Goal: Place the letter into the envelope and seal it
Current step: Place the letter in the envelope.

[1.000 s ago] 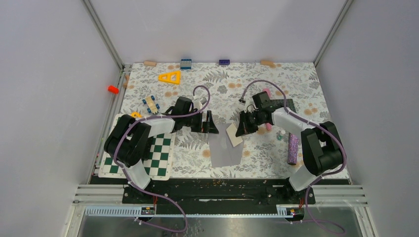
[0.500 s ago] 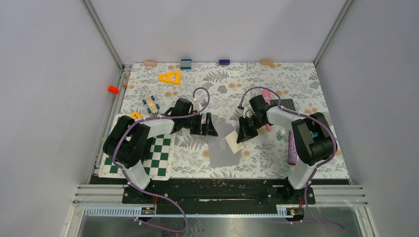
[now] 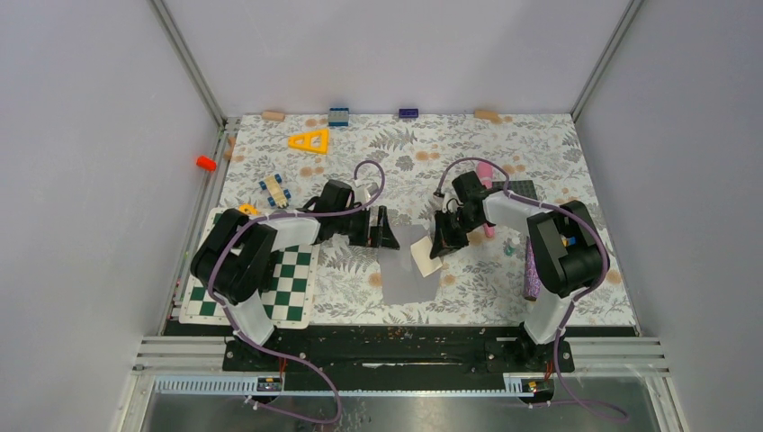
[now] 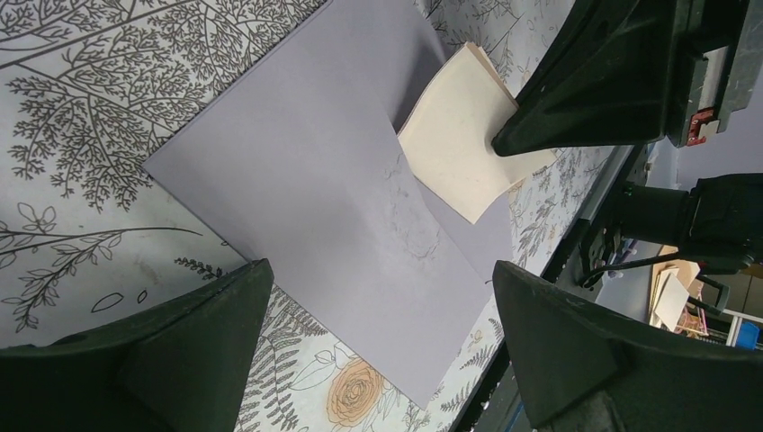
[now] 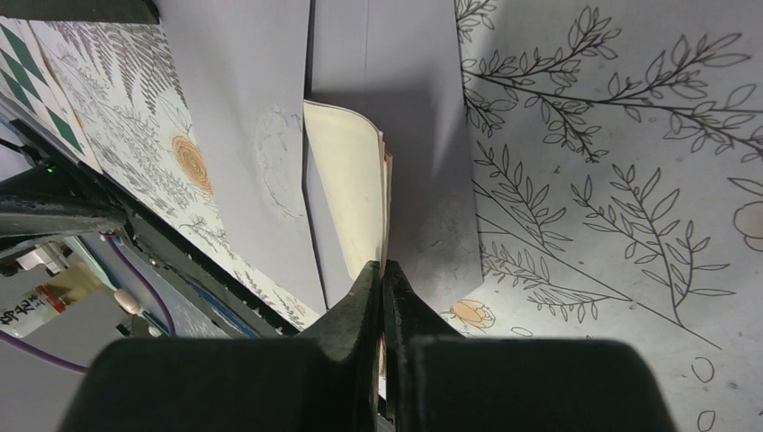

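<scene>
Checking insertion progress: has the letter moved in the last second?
Yes. The letter, pinched by the right gripper, shifted slightly toward the table's near edge, further over the envelope.

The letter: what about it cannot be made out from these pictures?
- Right wrist view: the held edge of the letter, hidden inside the right pincer.
- Left wrist view: whether its front edge is inside the envelope, unclear.
- Top view: its writing, too small.

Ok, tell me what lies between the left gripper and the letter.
Only the envelope lies there, flat, from the open left gripper to the letter; the left wrist view shows it.
</scene>
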Robot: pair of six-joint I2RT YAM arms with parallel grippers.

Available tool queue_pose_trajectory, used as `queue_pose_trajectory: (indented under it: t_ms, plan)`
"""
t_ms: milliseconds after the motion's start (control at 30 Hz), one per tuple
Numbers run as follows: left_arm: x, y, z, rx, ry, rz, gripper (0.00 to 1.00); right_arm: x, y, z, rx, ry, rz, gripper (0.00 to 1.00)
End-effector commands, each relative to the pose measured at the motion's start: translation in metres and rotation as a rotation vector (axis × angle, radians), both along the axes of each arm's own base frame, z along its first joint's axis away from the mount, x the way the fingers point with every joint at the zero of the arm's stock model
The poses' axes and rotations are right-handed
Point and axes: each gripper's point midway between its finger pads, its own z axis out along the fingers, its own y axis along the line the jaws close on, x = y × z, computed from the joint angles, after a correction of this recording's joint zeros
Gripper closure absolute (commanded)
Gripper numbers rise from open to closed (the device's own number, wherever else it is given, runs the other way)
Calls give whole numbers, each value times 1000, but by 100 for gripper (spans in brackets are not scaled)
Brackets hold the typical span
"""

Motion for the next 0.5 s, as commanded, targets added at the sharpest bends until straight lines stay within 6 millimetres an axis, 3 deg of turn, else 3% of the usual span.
queue_pose_trajectory:
  t_ms: [0,467]
  plan:
    - [5,-5,-7,7,0,1,1,24,5,8,3,-53,-48,100]
    - [45,-12,1,2,-47,76,1,65,10,0,-33,-128,-150,100]
